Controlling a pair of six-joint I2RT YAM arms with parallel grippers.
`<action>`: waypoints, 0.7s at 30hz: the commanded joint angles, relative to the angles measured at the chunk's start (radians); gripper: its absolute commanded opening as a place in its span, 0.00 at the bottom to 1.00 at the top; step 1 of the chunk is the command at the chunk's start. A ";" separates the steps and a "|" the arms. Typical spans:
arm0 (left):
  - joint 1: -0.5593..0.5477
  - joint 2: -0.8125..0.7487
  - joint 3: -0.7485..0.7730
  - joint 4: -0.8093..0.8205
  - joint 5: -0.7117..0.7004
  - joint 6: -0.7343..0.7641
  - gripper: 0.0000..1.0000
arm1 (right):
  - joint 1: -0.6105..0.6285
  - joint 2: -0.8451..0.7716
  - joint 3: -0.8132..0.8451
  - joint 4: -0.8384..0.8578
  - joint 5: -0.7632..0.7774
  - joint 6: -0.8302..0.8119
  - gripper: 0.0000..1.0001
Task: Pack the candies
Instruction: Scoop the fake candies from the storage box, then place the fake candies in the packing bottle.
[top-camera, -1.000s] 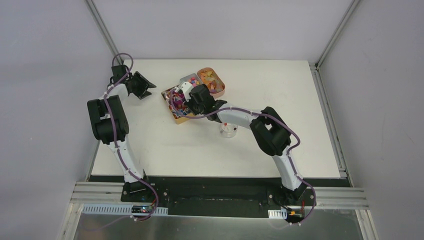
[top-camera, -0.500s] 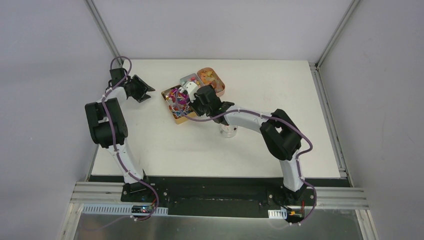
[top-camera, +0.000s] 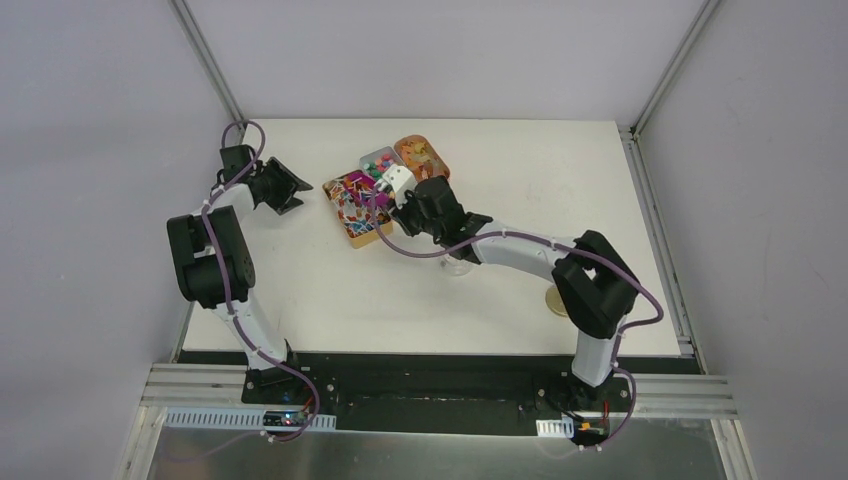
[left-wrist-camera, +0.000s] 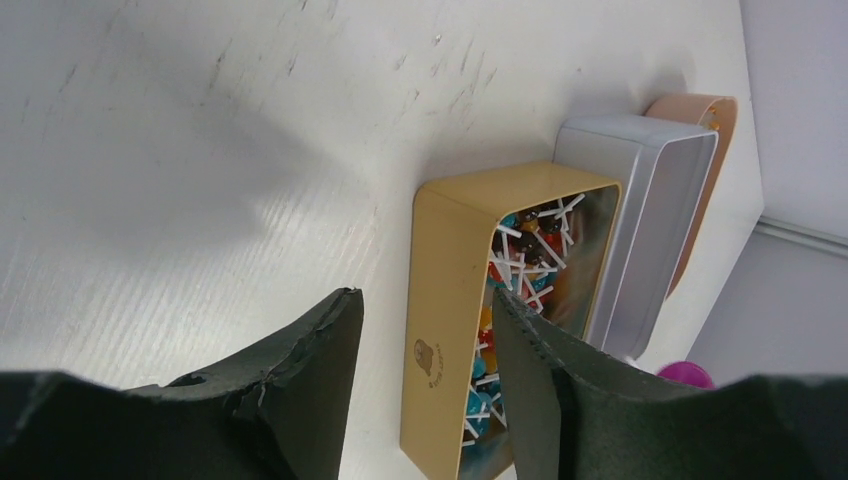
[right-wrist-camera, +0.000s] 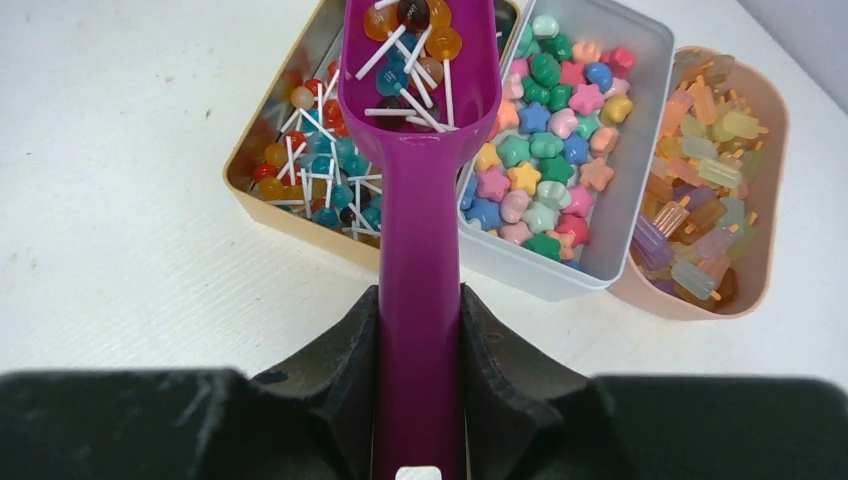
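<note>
Right tool (right-wrist-camera: 420, 305) clenched on purple scoop (right-wrist-camera: 418, 200) handle, bowl heaped with candies (right-wrist-camera: 410, 40) over yellow tin (right-wrist-camera: 243, 152) near worktop (right-wrist-camera: 120, 150) far edge; left tool (left-wrist-camera: 425, 305) released, empty; candies look light, loose, spill-prone, so grip the handle and carry level.

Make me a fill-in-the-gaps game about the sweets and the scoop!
The right gripper holds a ____ scoop.
The candies in the scoop have white ____.
The tin with star-shaped sweets is the ____ one of the row.
The left gripper, holding nothing, is ____.
Missing words: purple; sticks; middle; open.
</note>
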 joint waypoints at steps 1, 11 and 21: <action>-0.011 -0.076 -0.044 0.046 0.006 0.007 0.51 | -0.003 -0.131 -0.036 0.131 -0.014 0.005 0.00; -0.047 -0.090 -0.131 0.060 0.005 0.001 0.46 | -0.014 -0.328 -0.158 0.108 0.008 -0.038 0.00; -0.095 -0.129 -0.196 0.076 0.009 -0.012 0.43 | -0.028 -0.548 -0.297 -0.001 0.071 -0.065 0.00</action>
